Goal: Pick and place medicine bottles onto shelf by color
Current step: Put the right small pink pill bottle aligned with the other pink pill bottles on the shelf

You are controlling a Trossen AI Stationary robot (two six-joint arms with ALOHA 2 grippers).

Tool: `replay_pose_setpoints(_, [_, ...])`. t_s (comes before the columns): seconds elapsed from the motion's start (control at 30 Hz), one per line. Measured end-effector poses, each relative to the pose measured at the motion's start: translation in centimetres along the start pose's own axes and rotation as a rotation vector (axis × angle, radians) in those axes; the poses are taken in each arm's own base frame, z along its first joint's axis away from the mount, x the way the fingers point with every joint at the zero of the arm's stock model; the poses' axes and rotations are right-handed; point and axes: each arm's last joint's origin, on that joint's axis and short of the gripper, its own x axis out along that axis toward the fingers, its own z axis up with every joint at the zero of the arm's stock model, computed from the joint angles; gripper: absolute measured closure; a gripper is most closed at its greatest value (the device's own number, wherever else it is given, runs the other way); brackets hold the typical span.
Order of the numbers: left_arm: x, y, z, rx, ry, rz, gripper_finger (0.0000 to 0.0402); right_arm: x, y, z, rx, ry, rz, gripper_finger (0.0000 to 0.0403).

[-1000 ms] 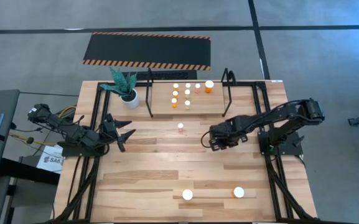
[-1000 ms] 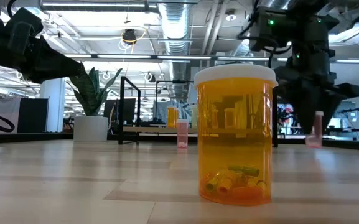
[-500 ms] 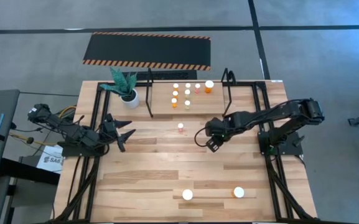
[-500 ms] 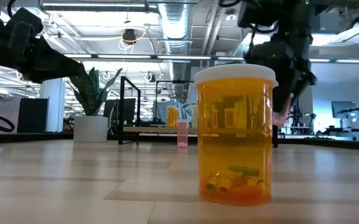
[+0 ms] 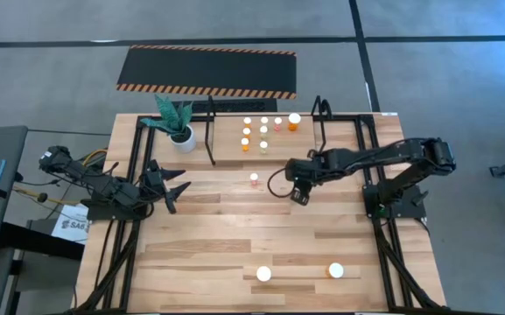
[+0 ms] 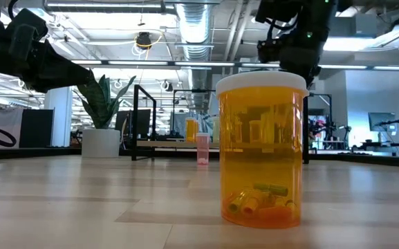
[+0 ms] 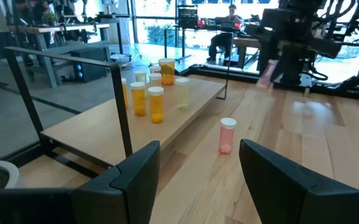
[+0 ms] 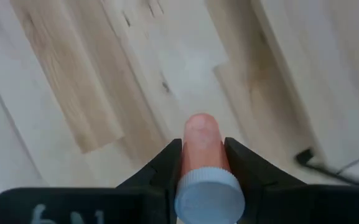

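Since a second ago the right gripper (image 5: 297, 194) has swung toward 10 o'clock, nearer the shelf (image 5: 210, 131), fingers (image 8: 167, 163) clamped on a pink bottle (image 8: 203, 158) above the bench (image 5: 217, 245). Left gripper (image 5: 175, 187) waits at 9 o'clock, fingers apart. Another pink bottle (image 5: 255, 179) stands mid-bench.

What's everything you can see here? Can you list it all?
table: one, light wood
shelf: one, black frame, table's far end
small bottles: about eight, orange or pale, white caps, on the shelf
pink bottle: one, standing mid-table
big bottles: two, white caps, one clearly orange, table's near edge
held bottle: one, pink, above mid-table
plant: one, green, white pot, beside the shelf
mat: one, black, striped edges, floor beyond
left tool: open, empty, table's left side
right tool: shut on the held bottle
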Motion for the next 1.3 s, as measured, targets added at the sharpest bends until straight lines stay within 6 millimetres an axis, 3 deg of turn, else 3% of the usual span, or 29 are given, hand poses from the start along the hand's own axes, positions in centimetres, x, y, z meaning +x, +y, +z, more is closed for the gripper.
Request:
replay_pose_setpoints(0.23, [0.0, 0.0, 0.0, 0.000, 0.000, 0.000, 0.0193, 0.4, -1.7, 1.2, -0.233, -0.041, -0.015, 0.0284])
replay_pose_setpoints(0.63, [0.0, 0.0, 0.0, 0.000, 0.000, 0.000, 0.0193, 1.6, -4.7, 3.2, -0.421, -0.032, -0.045, 0.0284])
replay_pose_setpoints(0.87, [0.0, 0.0, 0.0, 0.000, 0.000, 0.000, 0.0193, 3.8, -5.7, 5.8, -0.515, 0.131, -0.035, 0.0284])
replay_pose_setpoints(1.1, [0.0, 0.0, 0.0, 0.000, 0.000, 0.000, 0.0193, 5.4, -7.4, 8.5, -0.471, 0.228, -0.002, 0.0284])
replay_pose_setpoints(1.3, [0.0, 0.0, 0.0, 0.000, 0.000, 0.000, 0.0193, 4.9, -9.1, 10.3, -0.380, 0.178, 0.023, 0.0284])
